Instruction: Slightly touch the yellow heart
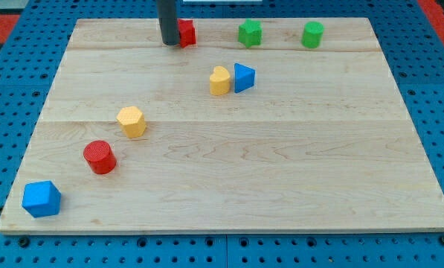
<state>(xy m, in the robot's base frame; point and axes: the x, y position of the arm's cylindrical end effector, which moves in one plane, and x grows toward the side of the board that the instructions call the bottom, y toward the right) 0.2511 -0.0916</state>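
Note:
The yellow heart (219, 80) sits on the wooden board (281, 171) a little above the middle, just apart from a blue triangle (244, 77) on its right. My tip (169, 42) is near the view's top, up and to the left of the heart, well apart from it. The rod stands just in front of a red block (186, 33), partly hiding it; the red block's shape cannot be made out.
Two green blocks (250, 33) (312, 34) sit along the view's top right. A yellow hexagon (132, 121), a red cylinder (100, 157) and a blue block (42, 199) run diagonally down to the bottom left corner.

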